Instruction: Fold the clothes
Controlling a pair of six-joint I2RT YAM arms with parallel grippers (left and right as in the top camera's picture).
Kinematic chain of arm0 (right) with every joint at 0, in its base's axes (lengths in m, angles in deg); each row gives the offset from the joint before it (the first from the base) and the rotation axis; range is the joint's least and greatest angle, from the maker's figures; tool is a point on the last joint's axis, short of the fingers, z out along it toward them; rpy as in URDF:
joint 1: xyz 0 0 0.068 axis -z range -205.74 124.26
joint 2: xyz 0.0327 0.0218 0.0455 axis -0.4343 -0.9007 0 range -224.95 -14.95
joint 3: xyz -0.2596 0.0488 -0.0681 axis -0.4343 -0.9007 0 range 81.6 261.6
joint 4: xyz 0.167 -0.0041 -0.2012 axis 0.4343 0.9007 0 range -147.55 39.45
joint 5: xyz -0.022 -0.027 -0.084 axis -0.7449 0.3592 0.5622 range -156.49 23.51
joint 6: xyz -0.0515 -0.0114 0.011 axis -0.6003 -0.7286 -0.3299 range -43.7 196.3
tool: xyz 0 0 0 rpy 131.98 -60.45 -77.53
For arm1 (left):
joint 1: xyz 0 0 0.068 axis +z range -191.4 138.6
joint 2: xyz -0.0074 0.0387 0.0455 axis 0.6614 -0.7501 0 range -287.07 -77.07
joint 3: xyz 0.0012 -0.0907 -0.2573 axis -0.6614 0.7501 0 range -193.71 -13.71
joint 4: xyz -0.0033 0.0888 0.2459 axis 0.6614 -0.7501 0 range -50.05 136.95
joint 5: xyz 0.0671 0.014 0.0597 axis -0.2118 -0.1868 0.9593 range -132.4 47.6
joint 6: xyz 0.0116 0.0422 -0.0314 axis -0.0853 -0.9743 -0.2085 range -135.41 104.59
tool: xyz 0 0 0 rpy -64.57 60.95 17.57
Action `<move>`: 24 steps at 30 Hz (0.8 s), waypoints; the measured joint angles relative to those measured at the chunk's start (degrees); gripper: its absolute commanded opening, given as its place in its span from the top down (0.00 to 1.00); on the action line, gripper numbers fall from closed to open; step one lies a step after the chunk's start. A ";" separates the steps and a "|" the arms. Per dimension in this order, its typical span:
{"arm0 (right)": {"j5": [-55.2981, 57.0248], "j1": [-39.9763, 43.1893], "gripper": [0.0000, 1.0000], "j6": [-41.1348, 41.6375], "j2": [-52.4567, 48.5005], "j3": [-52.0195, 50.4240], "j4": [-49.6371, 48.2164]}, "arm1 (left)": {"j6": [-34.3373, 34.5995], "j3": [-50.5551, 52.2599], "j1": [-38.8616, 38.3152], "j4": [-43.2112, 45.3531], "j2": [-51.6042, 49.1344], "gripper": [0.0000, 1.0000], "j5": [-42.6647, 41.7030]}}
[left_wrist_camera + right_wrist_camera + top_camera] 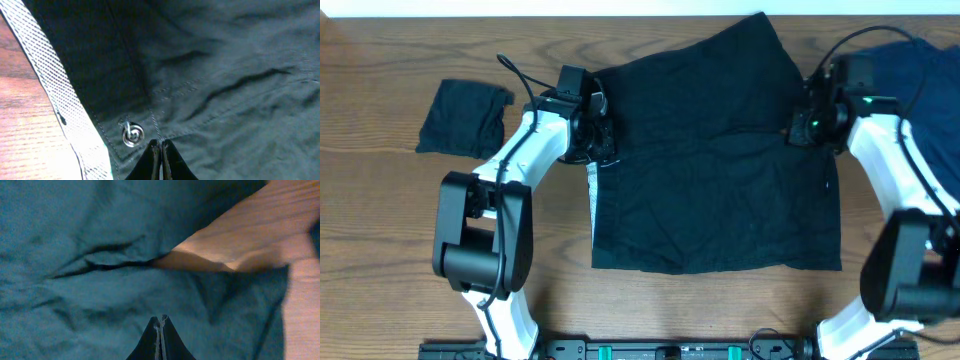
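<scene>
Bare table (380, 250) open front-L & along near edge; folded black garment (465, 118) blocks far L, navy garment (930, 80) far R

The navy garment (932, 62) runs off the overhead's right edge.

The overhead view looks straight down on the whole table (380, 250), arm bases (510, 330) at the bottom edge; the left wrist view sits very close above the large black garment (225, 75), facing past its own fingers (147, 165) toward the pale mesh strip (50, 75); the right wrist view hangs equally near over the garment's other side, bare wood at upper right; all three share that garment.
</scene>
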State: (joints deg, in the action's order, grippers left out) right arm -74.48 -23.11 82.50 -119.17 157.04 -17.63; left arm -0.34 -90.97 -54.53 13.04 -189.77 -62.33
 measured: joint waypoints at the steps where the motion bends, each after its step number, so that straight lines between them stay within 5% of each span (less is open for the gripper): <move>1: 0.31 -0.07 0.99 -0.35 -0.98 0.00 -0.46 | 0.07 0.00 0.00 0.31 -0.48 0.94 0.33; 9: 3.43 -0.02 0.98 -4.57 -11.47 -0.02 -5.35 | 0.17 0.02 -0.02 1.05 -3.61 0.94 3.19; 24: 3.96 0.13 0.90 -5.86 -11.87 0.09 -7.08 | -2.54 -0.24 3.02 -2.64 -3.13 0.94 10.25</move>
State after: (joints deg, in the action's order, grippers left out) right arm -70.52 -22.98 76.64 -131.04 157.13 -24.71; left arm -2.87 -91.21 -51.51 10.39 -192.90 -52.08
